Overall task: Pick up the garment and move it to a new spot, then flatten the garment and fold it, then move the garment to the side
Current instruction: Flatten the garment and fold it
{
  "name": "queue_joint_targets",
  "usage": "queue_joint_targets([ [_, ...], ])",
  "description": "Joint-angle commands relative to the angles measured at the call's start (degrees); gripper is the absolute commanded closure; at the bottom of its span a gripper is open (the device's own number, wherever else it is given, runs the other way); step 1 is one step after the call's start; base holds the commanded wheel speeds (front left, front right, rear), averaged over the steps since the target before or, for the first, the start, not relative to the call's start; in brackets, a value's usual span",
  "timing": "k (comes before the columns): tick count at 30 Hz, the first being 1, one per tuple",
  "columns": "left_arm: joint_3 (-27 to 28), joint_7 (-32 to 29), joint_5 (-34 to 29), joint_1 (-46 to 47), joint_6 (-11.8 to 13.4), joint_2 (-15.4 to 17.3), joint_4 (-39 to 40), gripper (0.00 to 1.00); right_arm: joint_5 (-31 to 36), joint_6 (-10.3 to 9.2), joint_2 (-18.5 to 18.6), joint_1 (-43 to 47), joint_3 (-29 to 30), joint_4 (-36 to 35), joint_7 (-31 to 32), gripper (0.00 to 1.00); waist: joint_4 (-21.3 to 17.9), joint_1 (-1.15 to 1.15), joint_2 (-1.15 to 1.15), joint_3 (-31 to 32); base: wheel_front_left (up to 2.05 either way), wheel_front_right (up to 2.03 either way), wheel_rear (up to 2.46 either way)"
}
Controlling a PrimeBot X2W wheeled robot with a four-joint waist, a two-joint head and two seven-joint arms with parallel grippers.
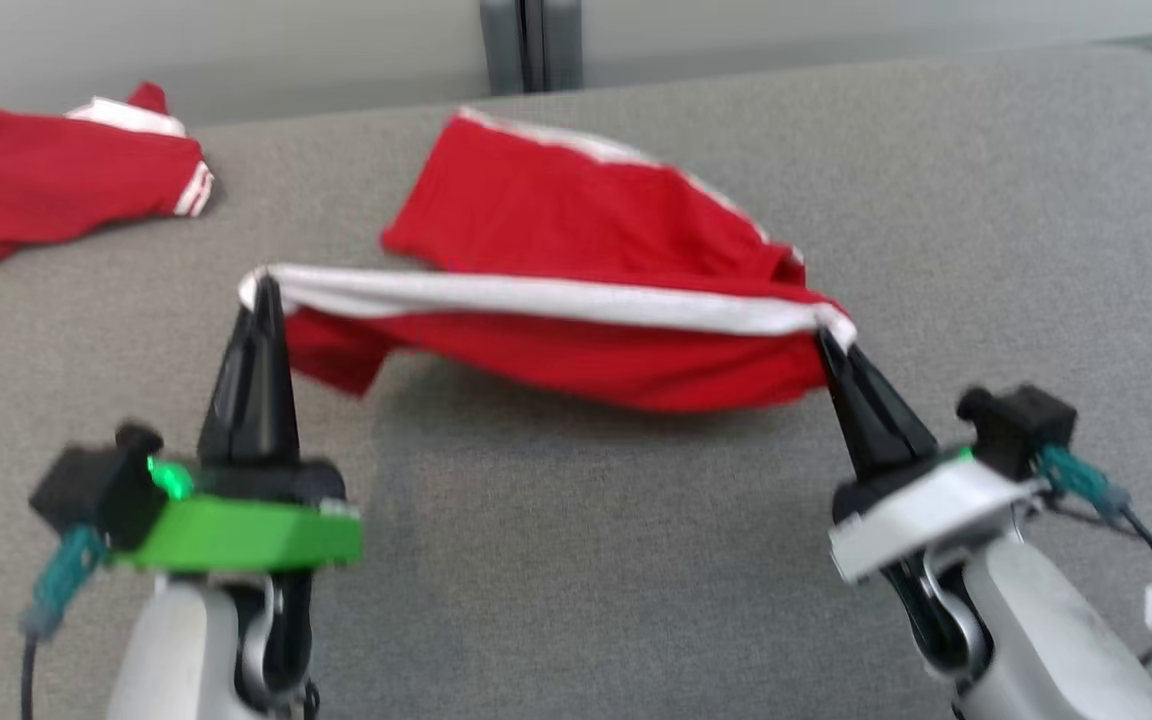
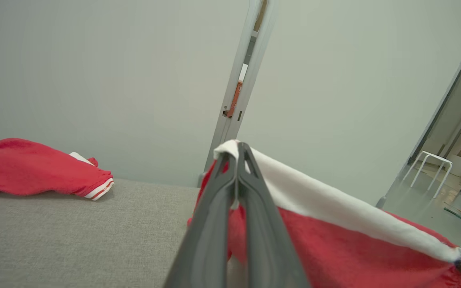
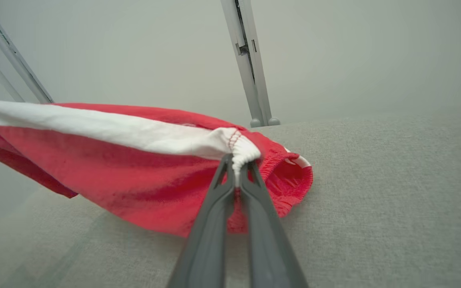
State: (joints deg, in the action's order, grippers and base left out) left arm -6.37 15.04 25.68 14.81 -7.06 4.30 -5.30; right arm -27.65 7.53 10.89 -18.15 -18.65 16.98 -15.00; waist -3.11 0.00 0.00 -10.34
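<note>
The garment (image 1: pixel 576 230) is red cloth with a white band, stretched between my two grippers above the grey table (image 1: pixel 986 200). My left gripper (image 1: pixel 261 285) is shut on the band's left end, and the right gripper (image 1: pixel 829 335) is shut on its right end. The near edge hangs lifted while the far part rests on the table. In the left wrist view the left gripper (image 2: pixel 236 148) pinches the white corner of the garment (image 2: pixel 334 248). In the right wrist view the right gripper (image 3: pixel 238 162) clamps the gathered white hem of the garment (image 3: pixel 114 172).
A second red garment (image 1: pixel 46 180) with white-striped cuffs lies at the table's far left, also seen as a red heap (image 2: pixel 34 168) in the left wrist view. A grey post (image 1: pixel 531 45) stands behind the table's far edge. A white stool (image 2: pixel 428 168) stands on the floor beyond.
</note>
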Motion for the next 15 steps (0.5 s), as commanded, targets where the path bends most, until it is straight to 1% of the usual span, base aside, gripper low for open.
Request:
queue_joint_targets([
  [1,-0.16,0.19,-0.87,-4.4,-0.21,-0.31,3.21,1.0,-0.44,-0.08,0.71,4.14,0.86,-2.52,-0.24,1.0,1.52,0.0,0.0,6.66,0.0,0.0,0.0],
  [4,-1.44,0.2,-1.99,-11.76,-0.06,-0.73,9.35,1.0,-0.52,-0.08,1.53,11.56,3.82,-7.3,-0.22,1.0,2.45,0.0,0.0,9.82,0.0,0.0,0.0],
  [9,-4.56,-0.43,-3.01,-21.97,1.84,-0.81,17.89,1.0,1.26,-0.08,1.73,22.72,8.84,-16.11,1.02,1.0,3.06,0.0,0.0,12.01,0.0,0.0,0.0],
  [12,-5.91,-2.12,-2.83,-25.58,2.48,-0.74,20.72,1.0,2.41,-0.08,1.4,27.38,10.78,-20.92,3.31,1.0,2.94,0.0,0.0,12.17,0.0,0.0,0.0],
  [15,-6.67,-3.9,-2.28,-27.58,2.87,-0.44,21.25,1.0,2.31,-0.08,0.56,30.46,11.5,-24.34,6.06,1.0,2.31,0.0,0.0,11.78,0.0,0.0,0.0],
])
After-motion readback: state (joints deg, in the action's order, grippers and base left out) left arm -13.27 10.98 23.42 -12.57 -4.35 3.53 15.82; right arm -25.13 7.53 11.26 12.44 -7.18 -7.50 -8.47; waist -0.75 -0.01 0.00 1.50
